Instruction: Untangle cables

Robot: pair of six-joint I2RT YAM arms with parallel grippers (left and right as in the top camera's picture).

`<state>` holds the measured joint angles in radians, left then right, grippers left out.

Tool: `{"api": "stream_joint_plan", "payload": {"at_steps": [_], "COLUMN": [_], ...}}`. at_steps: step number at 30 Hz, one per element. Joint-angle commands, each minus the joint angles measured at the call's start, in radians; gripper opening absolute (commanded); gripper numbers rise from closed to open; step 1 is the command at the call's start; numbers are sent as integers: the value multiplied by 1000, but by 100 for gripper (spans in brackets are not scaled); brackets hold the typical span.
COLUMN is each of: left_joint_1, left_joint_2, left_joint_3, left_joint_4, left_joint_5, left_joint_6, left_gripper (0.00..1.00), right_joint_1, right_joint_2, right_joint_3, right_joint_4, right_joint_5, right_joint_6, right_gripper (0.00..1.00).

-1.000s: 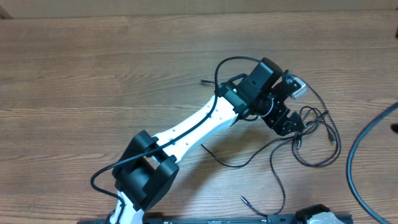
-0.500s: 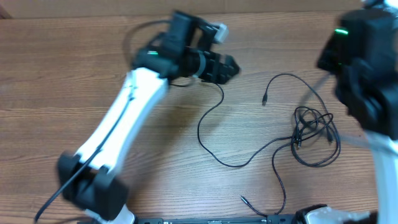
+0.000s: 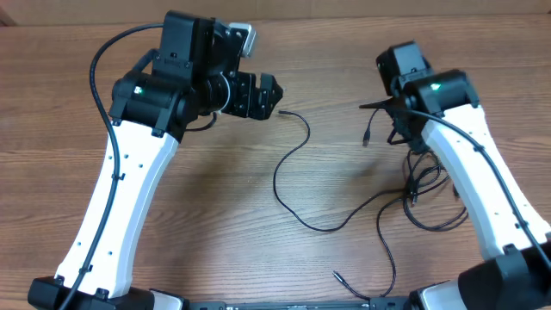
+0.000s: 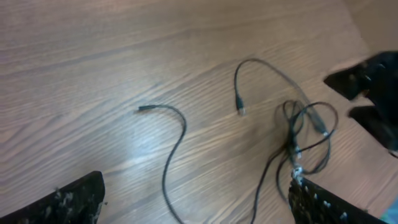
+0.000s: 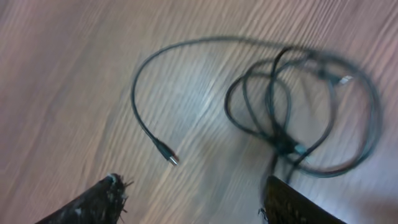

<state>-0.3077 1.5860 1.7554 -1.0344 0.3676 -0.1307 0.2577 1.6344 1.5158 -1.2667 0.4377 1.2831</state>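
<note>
Records no change in the cables over the last second: one thin black cable strand [image 3: 275, 176] still drawn out of the tangle toward the centre of the brown wooden table [image 3: 69, 103], plug end loose toward the far edge. Leaves the knot of thin black cables [image 3: 430, 194] bunched near the right edge; judges untangling begun, not finished. Finds left claw [image 3: 275, 93] spread wide, empty, high above the table. Finds right claw [image 5: 189, 186] less wide above the knot, touching nothing.

A brown wood-grain table [image 3: 52, 189] fills the view, its grain running left to right. Beyond its far edge lies a paler strip [image 3: 362, 7]. Along its near edge sits a dark bar [image 3: 284, 305].
</note>
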Motion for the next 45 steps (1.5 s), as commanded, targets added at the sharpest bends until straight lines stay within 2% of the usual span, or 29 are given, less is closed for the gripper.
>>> {"api": "stream_joint_plan", "payload": {"at_steps": [1, 4, 8, 13, 22, 36, 40, 43, 45], "left_joint_1": [0, 0, 0, 0, 0, 0, 0, 0, 0], "left_joint_2": [0, 0, 0, 0, 0, 0, 0, 0, 0], "left_joint_3": [13, 13, 13, 13, 13, 13, 13, 13, 13], "left_joint_4": [-18, -35, -63, -89, -130, -149, -162, -167, -167], "left_joint_5": [-36, -36, -38, -38, -35, -35, -35, -35, -35], "left_joint_6": [50, 50, 69, 72, 72, 72, 72, 72, 72], "left_gripper": [94, 94, 93, 92, 90, 89, 89, 89, 89], "right_joint_1": [-35, -56, -78, -85, -106, -153, -153, -153, -153], "right_joint_2": [-5, -5, -5, -4, 17, 151, 169, 169, 169], "right_joint_3": [-150, -264, -339, -345, -414, -416, -416, -416, -416], "right_joint_4": [120, 218, 294, 346, 461, 507, 536, 552, 559], "right_joint_5": [-92, -103, -103, -93, -58, -58, -58, -58, -58], "right_joint_6": [97, 96, 47, -49, -55, -88, -89, -89, -89], "right_gripper": [68, 62, 61, 61, 64, 66, 65, 58, 58]}}
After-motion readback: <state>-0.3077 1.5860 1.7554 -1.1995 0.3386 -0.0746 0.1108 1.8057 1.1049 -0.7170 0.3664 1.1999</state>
